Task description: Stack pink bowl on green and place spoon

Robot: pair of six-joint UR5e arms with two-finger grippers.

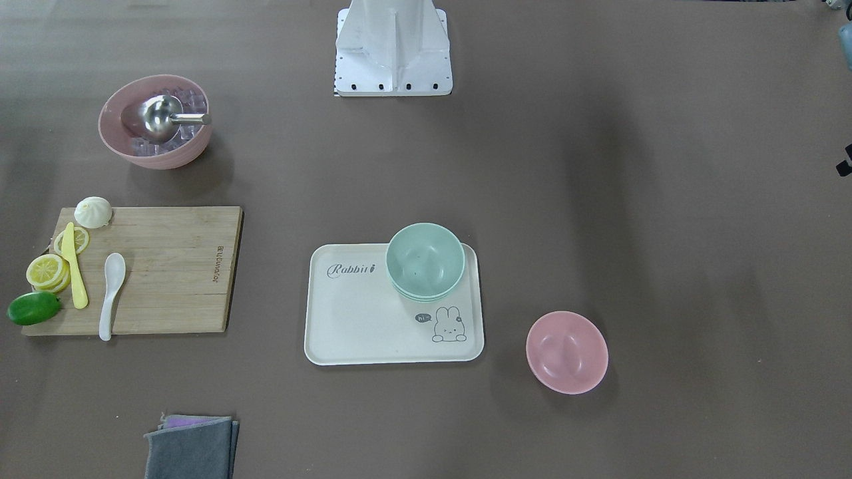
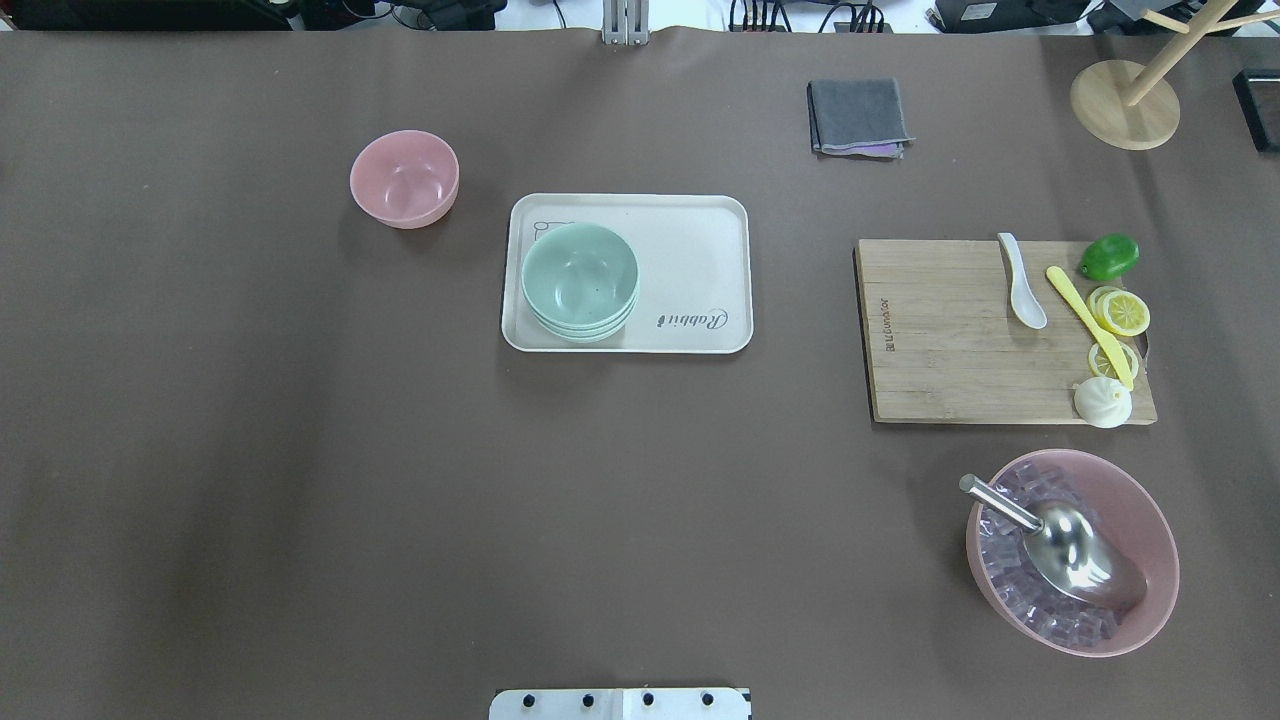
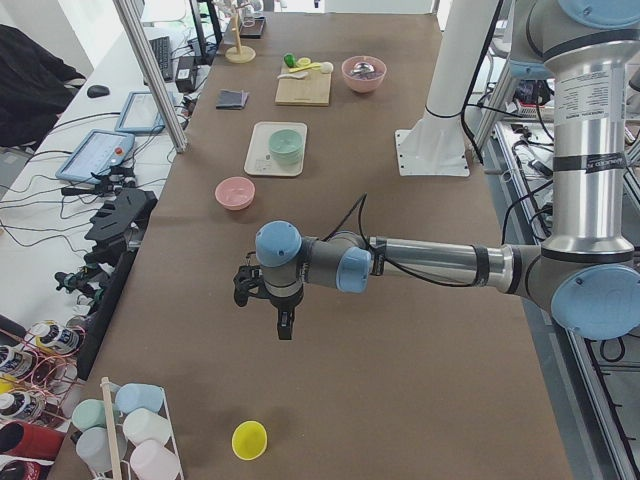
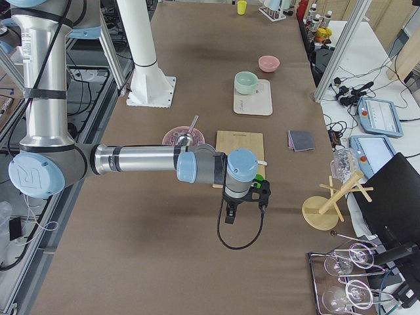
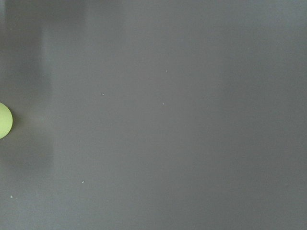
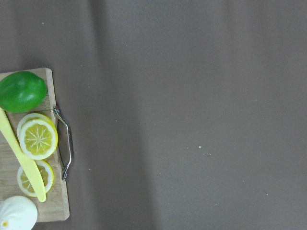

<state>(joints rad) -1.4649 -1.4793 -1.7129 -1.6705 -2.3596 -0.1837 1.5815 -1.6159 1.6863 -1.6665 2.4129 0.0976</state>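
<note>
Both pairs of jaws hang well apart from the pink bowl point(image 1: 566, 351); parted or together, I cannot tell.

Bare brown table point(image 5: 182, 124), yellow-green round object point(image 5: 4, 120) at left edge.

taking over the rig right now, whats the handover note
Left gripper: over the bare table, far from the bowls, nothing seen in it; open or shut cannot be told.
Right gripper: over the table just off the cutting board, nothing seen in it; same doubt.
Pink bowl: upright, empty, on the table beside the tray.
Green bowl: top of the nested stack on the tray's corner.
Spoon: on the cutting board beside the yellow knife.
Done: nothing. Left: pink onto green, then the spoon.
</note>
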